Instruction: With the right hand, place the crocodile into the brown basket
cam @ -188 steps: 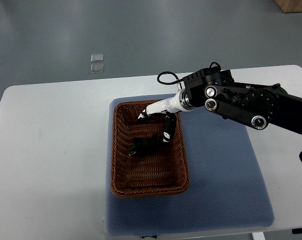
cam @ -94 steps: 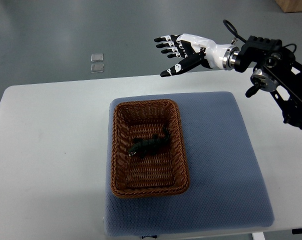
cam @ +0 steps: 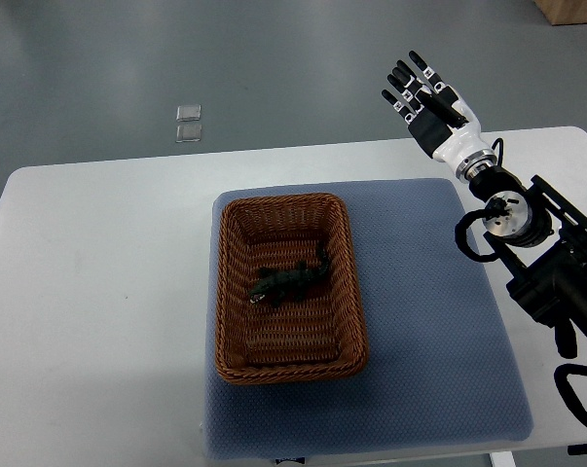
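Note:
A dark green toy crocodile (cam: 291, 280) lies on the floor of the brown wicker basket (cam: 233, 292), around its middle, head toward the left. My right hand (cam: 424, 95) is raised beyond the table's far right edge, fingers spread and straight, holding nothing. It is well clear of the basket, up and to the right of it. The right arm (cam: 536, 263) runs down the right side of the picture.
The basket stands on a blue-grey mat (cam: 439, 341) laid over a white table (cam: 98, 292). Two small clear squares (cam: 188, 123) lie on the grey floor beyond the table. A wooden corner (cam: 575, 10) shows at the top right.
My right hand let go of the crocodile in the basket, lifted out, and swung away to the upper right, turning its fingers to point up. The crocodile stays in the basket.

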Robot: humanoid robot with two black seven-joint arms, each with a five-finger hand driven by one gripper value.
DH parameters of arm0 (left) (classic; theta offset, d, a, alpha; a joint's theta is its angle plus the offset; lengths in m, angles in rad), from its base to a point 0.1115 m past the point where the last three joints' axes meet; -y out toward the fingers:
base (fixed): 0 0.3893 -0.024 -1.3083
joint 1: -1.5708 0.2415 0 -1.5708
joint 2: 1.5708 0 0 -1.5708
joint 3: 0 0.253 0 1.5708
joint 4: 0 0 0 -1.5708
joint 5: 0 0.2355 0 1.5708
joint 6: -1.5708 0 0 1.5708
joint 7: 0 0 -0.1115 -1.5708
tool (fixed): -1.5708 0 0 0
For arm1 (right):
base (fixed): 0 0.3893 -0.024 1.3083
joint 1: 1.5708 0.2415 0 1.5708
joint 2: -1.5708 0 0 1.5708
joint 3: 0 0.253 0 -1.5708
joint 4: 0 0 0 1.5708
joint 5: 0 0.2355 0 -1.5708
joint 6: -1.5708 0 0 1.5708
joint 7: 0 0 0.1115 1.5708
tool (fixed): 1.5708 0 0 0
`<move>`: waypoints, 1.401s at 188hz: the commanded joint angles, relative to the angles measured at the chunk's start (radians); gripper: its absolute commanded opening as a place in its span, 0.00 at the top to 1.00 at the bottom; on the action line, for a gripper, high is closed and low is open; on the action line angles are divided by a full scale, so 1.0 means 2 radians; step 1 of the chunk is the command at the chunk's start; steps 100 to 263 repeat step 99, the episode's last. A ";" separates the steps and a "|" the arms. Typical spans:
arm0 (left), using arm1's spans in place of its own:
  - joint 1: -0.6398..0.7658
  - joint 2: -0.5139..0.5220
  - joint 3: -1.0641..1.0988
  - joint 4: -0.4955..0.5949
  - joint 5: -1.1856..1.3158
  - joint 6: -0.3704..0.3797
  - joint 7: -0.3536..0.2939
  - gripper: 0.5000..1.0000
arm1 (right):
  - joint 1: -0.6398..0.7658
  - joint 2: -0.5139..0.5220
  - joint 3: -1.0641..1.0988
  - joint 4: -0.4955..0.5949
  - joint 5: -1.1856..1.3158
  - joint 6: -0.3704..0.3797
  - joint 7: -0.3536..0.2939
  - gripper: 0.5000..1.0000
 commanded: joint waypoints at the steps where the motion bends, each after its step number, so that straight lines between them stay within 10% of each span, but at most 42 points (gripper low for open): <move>1: 0.000 0.000 0.000 0.001 0.000 0.000 0.000 0.00 | -0.001 0.001 -0.001 -0.008 0.062 0.001 -0.008 0.14; 263: 0.000 0.000 0.000 0.002 0.000 0.001 0.000 0.00 | -0.010 0.002 -0.001 -0.007 0.108 0.000 -0.012 0.14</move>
